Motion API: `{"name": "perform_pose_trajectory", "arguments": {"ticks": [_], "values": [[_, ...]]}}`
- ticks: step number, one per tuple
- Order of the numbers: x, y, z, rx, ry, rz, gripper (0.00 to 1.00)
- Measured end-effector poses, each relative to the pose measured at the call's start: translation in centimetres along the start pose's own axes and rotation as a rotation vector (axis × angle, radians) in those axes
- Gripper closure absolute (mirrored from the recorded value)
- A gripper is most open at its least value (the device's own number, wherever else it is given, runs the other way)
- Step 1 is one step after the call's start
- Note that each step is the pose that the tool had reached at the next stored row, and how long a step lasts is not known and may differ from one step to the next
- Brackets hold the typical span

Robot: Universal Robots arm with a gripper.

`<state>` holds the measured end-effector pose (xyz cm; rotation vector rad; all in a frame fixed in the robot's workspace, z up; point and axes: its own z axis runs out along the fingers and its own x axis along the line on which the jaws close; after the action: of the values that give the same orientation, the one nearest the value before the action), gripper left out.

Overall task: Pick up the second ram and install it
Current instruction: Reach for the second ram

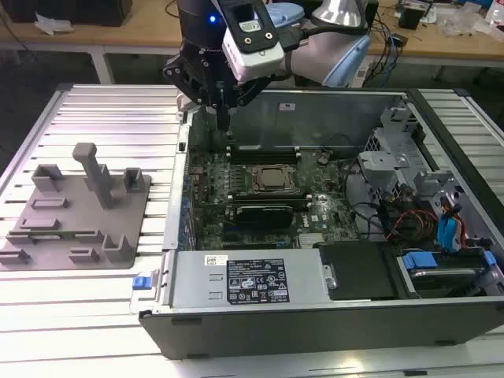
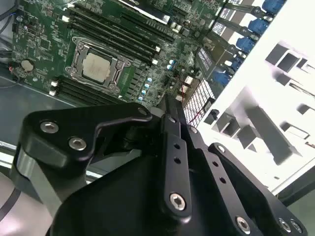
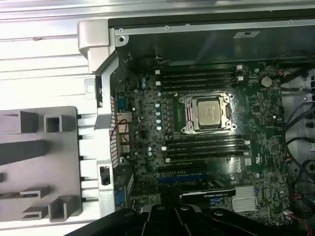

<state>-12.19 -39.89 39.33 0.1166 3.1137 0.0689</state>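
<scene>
Exterior view: tool (image 1: 224, 118) hangs upper centre-left of frame, over the far left corner of the open case (image 1: 315, 319). The case lies on a ribbed metal worktop (image 1: 110, 118). The tool points straight down, closed to one narrow tip with nothing pinched in it. Second wrist view agrees: fingers (image 2: 173, 132) meet edge to edge, green board beneath them. The tip sits well above the board (image 1: 209, 177), by the left end of the upper slots (image 1: 264, 153); not touching it. Processor (image 1: 274, 179) sits in its socket mid-board, a bank of slots on either side of it. A black card (image 1: 268, 211) lies along the lower bank. Ram (image 1: 63, 234): reads as a slim greenish strip lying flat in a low holder of the grey fixture (image 1: 79, 216), lower left of frame. It is outside the case and well apart from the tool. The fixture also carries a tall post (image 1: 94, 173) and several low blocks. First wrist view looks straight down on the board: processor between two banks of dark slot rows, fixture just beyond the case wall.
</scene>
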Motion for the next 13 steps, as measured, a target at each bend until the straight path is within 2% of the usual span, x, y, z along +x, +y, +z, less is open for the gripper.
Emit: {"name": "perform_pose_trajectory", "arguments": {"ticks": [6, 13], "values": [[0.14, -0.01, 0.00, 0.0000, 0.0000, 0.000, 0.92], [1.37, -0.10, -0.03, 0.0000, 0.0000, 0.000, 0.92]]}}
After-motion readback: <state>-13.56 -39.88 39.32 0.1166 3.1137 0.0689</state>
